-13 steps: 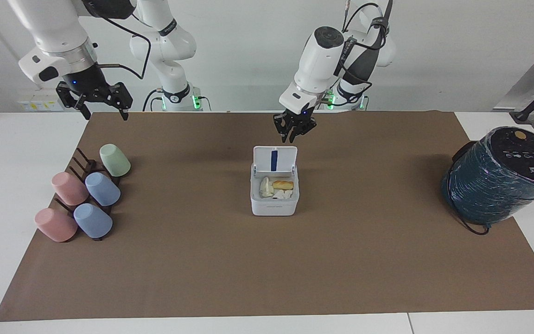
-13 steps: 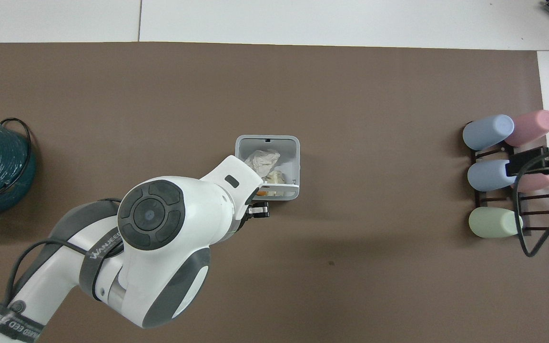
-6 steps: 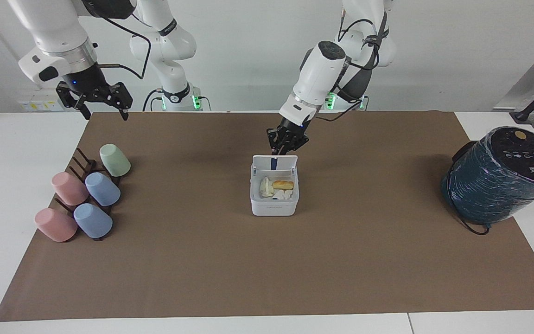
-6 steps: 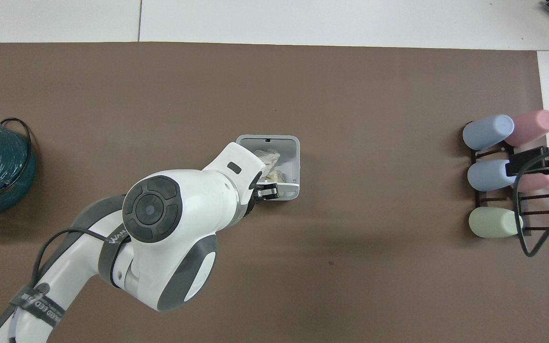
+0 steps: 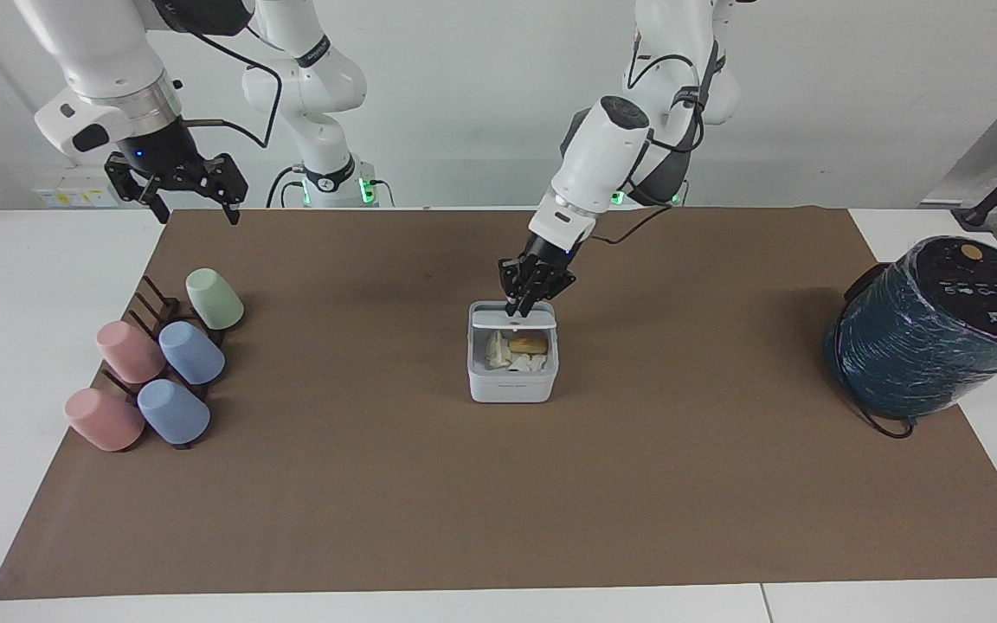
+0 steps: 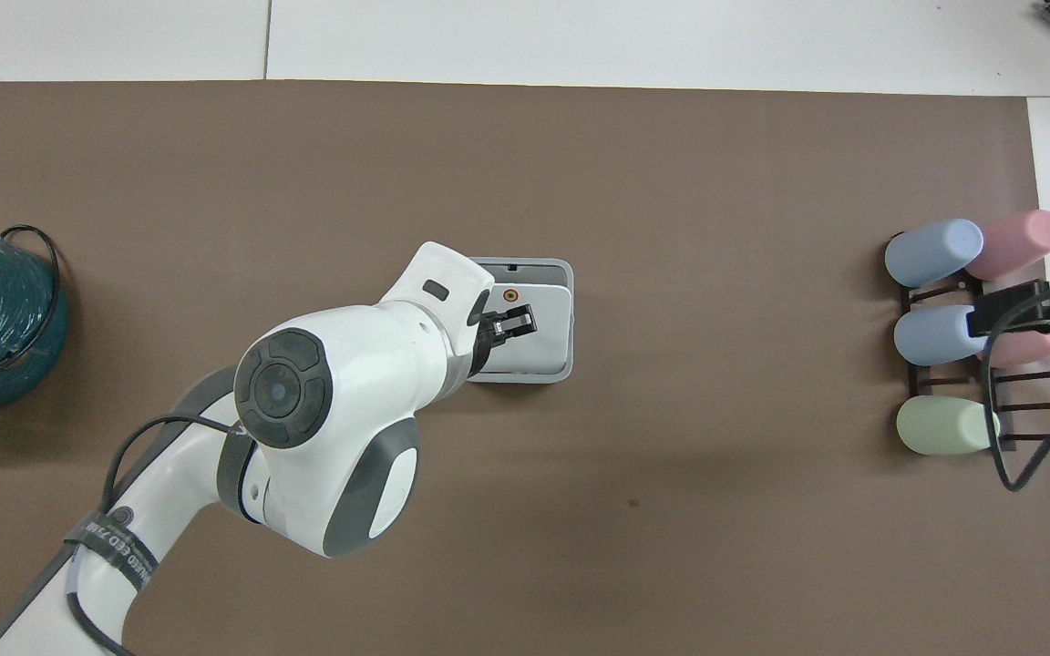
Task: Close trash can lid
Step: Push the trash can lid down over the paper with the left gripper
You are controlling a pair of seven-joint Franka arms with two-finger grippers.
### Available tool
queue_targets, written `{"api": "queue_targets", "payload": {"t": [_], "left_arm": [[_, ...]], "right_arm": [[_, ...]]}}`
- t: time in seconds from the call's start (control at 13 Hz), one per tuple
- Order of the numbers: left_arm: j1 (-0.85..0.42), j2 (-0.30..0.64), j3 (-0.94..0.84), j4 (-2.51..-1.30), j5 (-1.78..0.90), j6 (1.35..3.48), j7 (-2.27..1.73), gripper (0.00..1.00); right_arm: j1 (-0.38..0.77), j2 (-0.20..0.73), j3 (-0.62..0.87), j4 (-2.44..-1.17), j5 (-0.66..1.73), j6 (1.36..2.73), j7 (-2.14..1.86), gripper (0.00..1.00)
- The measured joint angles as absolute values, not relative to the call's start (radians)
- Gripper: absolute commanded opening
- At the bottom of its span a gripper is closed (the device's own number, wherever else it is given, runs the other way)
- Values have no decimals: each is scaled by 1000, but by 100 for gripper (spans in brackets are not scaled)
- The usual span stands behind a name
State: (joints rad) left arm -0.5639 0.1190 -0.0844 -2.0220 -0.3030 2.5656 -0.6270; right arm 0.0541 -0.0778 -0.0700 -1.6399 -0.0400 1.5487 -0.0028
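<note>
The small white trash can (image 5: 511, 385) stands at the middle of the brown mat, with crumpled paper and a yellow scrap inside. Its lid (image 5: 512, 319) is tipped down nearly flat over the opening, and a gap under its free edge still shows the contents. In the overhead view the lid (image 6: 539, 344) covers most of the can (image 6: 567, 273), orange dot facing up. My left gripper (image 5: 519, 305) is shut, with its tips on the lid's outer face; it also shows in the overhead view (image 6: 516, 321). My right gripper (image 5: 176, 192) waits open, in the air over the mat's corner near the cup rack.
A large dark teal wrapped cylinder (image 5: 931, 333) stands at the left arm's end of the table. A dark rack with several pastel cups (image 5: 161, 368) lies at the right arm's end. The rack also shows in the overhead view (image 6: 953, 337).
My left gripper has moved down and forward onto the lid. The lid has swung from upright, blue strip showing, to nearly flat over the can. The right arm has not moved.
</note>
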Motion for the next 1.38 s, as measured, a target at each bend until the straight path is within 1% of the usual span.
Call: {"api": "queue_targets", "payload": {"t": [0.31, 1.08, 1.38], "left_arm": [[-564, 203, -84, -1988, -307, 2620, -628, 25], [-565, 218, -84, -1980, -308, 2625, -630, 27], [-569, 246, -88, -1972, -309, 2644, -630, 27]], "right_arm": [[54, -78, -70, -1640, -40, 1549, -3, 100], [54, -78, -70, -1640, -40, 1549, -3, 100], [54, -78, -70, -1640, -40, 1549, -3, 100]]}}
